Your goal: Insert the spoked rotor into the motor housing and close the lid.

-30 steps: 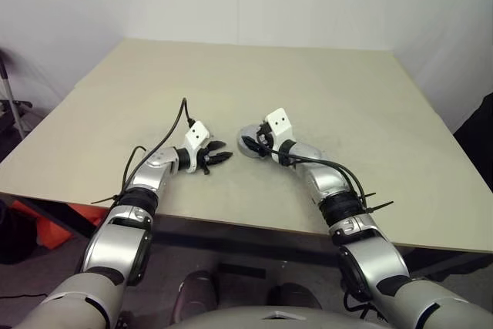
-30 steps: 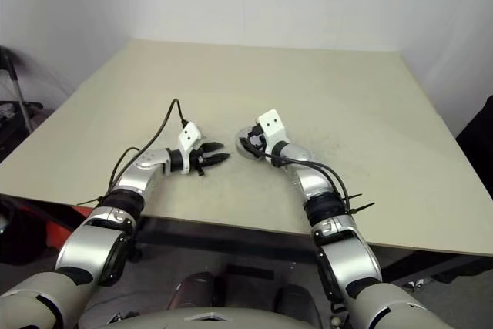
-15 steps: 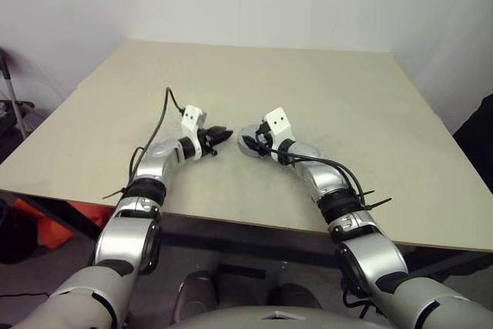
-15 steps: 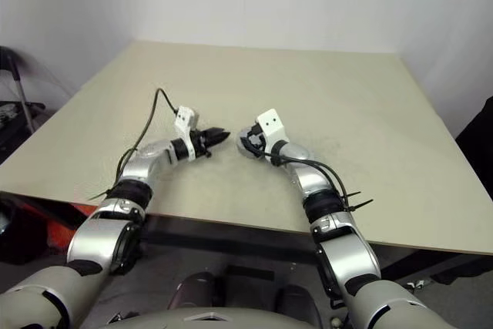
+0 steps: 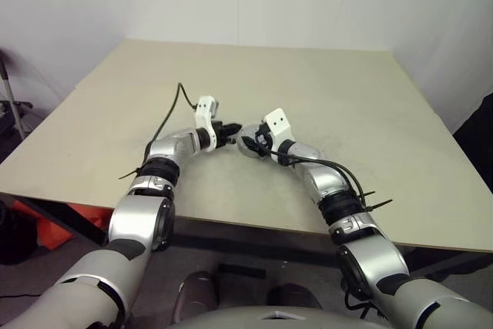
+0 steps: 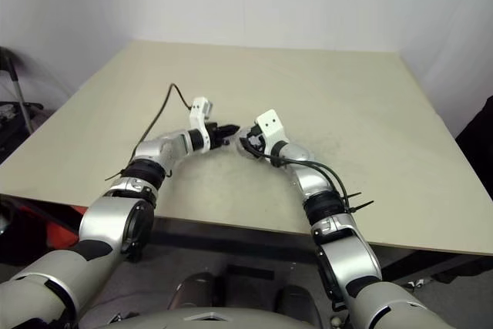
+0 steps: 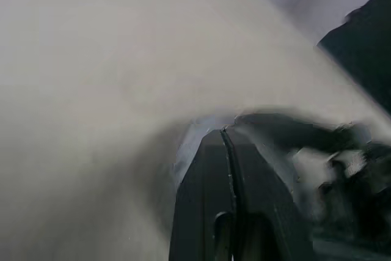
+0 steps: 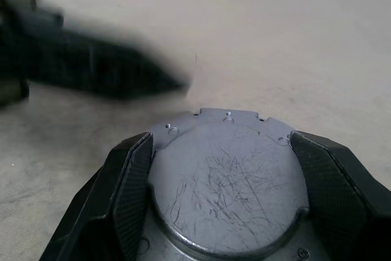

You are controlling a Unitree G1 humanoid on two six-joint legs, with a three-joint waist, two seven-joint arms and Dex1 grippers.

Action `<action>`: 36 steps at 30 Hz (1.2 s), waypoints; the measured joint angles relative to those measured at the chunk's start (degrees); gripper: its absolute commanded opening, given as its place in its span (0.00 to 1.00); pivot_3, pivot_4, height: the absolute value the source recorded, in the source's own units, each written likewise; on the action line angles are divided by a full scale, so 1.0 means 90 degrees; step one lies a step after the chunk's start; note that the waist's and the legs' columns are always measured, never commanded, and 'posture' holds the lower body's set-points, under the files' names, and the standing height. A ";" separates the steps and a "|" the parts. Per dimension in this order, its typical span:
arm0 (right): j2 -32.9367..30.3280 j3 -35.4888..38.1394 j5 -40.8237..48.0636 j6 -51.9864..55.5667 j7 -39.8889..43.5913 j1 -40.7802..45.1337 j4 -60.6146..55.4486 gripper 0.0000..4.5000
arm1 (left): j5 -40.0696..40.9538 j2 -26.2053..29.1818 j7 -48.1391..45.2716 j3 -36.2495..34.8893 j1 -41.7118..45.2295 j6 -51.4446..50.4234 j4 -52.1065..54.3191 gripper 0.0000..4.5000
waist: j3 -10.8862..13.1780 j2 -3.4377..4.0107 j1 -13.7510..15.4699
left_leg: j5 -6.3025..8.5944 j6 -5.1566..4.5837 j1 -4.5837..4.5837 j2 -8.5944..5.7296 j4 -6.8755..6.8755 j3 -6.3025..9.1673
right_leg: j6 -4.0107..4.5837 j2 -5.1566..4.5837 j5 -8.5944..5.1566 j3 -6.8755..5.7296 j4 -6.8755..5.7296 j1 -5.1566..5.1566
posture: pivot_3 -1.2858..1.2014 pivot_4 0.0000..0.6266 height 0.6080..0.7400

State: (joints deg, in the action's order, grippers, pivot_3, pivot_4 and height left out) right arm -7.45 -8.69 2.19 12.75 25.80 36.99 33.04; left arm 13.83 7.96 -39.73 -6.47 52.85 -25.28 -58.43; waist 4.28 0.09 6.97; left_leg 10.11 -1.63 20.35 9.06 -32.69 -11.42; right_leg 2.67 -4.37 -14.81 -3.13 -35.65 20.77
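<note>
The lid (image 8: pixel 229 187), a dull grey scratched disc with a notched edge, sits between the two black fingers (image 8: pixel 125 187) of my right gripper (image 8: pixel 221 145), which is shut on it. In the head views it shows as a small silver round part (image 5: pixel 246 146) low over the table by my right gripper (image 5: pixel 251 142). Whether the motor housing lies under the lid I cannot tell. The spoked rotor is hidden. My left gripper (image 5: pixel 233 129) is shut and empty, its tip close beside the lid; in its own wrist view its fingers (image 7: pixel 208 175) are pressed together.
The beige table (image 5: pixel 331 75) stretches wide beyond both hands, and its near edge runs just under my forearms. An orange object (image 5: pixel 48 230) lies on the floor at the left. A dark shape (image 5: pixel 479 132) stands past the table's right edge.
My left gripper has shut, rolled over and moved forward and to the right until its tip is beside the lid. The right arm and the lid have stayed still.
</note>
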 measured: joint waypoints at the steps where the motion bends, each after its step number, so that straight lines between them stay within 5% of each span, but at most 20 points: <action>1: -0.0006 0.0013 0.0000 0.0025 -0.0010 -0.0007 -0.0013 0.70 | -0.0055 0.0022 0.0058 0.0032 -0.0005 -0.0029 0.0011 0.01 | -0.0001 -0.0004 0.0004 | 0.0000 0.0000 -0.0005 0.0001 0.0005 0.0000 | -0.0001 0.0000 0.0001 -0.0003 0.0016 -0.0009 | 0.52 0.00 1.00; 9: -0.0033 0.0035 0.0002 0.0177 -0.0081 -0.0117 -0.0266 0.70 | 0.0082 0.0037 -0.0047 -0.0078 -0.0490 -0.0542 0.0467 0.01 | 0.0007 0.0000 0.0009 | 0.0001 -0.0001 -0.0029 -0.0010 0.0038 -0.0001 | -0.0001 -0.0002 0.0001 -0.0003 0.0094 -0.0048 | 0.52 0.00 1.00; 19: -0.0040 0.0014 0.0002 0.0248 -0.0081 -0.0177 -0.0398 0.70 | 0.1124 -0.0100 0.0171 -0.1250 -0.0098 -0.0749 0.0520 0.01 | 0.0008 -0.0003 0.0012 | 0.0000 -0.0001 -0.0029 -0.0011 0.0049 -0.0002 | -0.0002 -0.0001 0.0001 -0.0004 0.0096 -0.0046 | 0.52 0.00 1.00; 36: -0.0040 -0.0031 0.0006 0.0458 -0.0172 -0.0187 -0.0575 0.70 | 0.0681 -0.0334 0.0729 -0.0886 0.0512 -0.1065 -0.0481 0.01 | 0.0008 -0.0003 0.0016 | 0.0001 -0.0001 -0.0043 -0.0014 0.0066 -0.0001 | -0.0006 -0.0001 0.0000 -0.0004 0.0111 -0.0053 | 0.52 0.00 1.00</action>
State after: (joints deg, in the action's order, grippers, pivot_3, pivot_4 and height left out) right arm -7.81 -8.97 2.25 16.87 24.25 35.31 27.86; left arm 19.96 4.96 -33.17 -14.44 57.46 -34.86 -62.76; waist 4.35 0.07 7.11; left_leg 10.11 -1.64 19.97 8.94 -32.10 -11.42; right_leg 2.62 -4.38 -14.81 -3.17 -34.65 20.29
